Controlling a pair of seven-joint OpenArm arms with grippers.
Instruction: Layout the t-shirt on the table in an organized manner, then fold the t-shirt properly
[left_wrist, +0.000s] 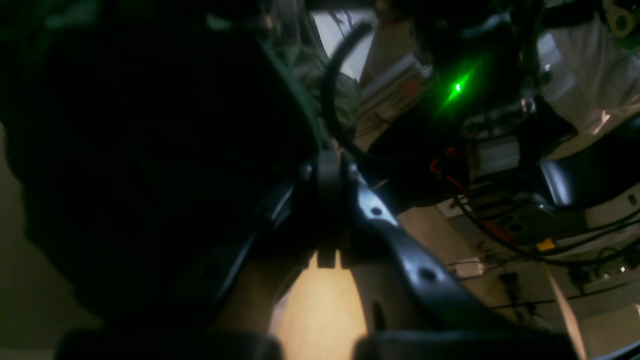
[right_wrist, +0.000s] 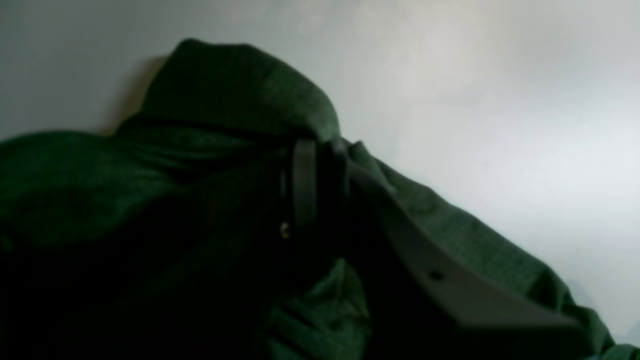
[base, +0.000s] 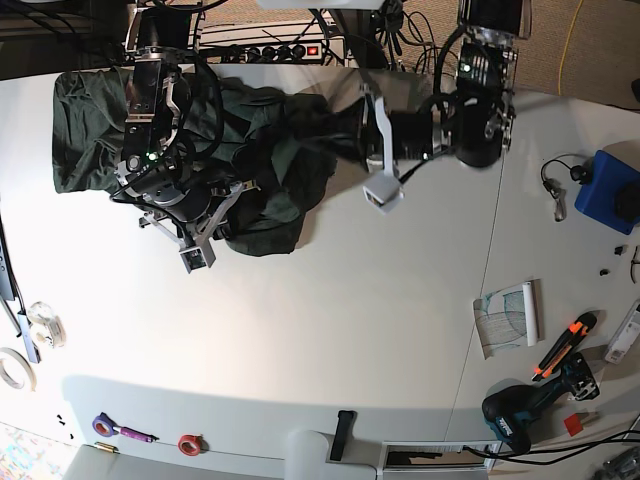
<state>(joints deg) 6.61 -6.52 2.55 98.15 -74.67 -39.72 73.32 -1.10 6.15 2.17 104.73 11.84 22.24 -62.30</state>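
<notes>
Two arms: both reach over the upper part of the bench (base: 350, 330) in the base view, the right one over the cloth, the left one at its right edge.
T-shirt (base: 270, 160): dark green, crumpled in a heap on the bench. A flatter part spreads left, under the right arm. Not laid out, not folded.
Right pincer (right_wrist: 320, 150): fingers pressed together, pinching a fold of the t-shirt. In its wrist view the cloth bunches around both fingers and the white bench shows behind.
Left pincer (left_wrist: 327, 167): fingers pressed together at the right edge of the heap. Dark cloth hangs against them on one side and looks pinched. This wrist view is very dark, so the fabric between the tips is hard to make out.
Shirt lift: the part at the left pincer is raised off the bench. The bulk of the heap rests on the surface.
Right side of bench: blue box (base: 607, 192), curled paper sheet (base: 508, 315), orange-and-black tool (base: 562, 345) and cordless drill (base: 520, 415), all well apart from the t-shirt.
Front-left edge: red ring (base: 189, 443).
</notes>
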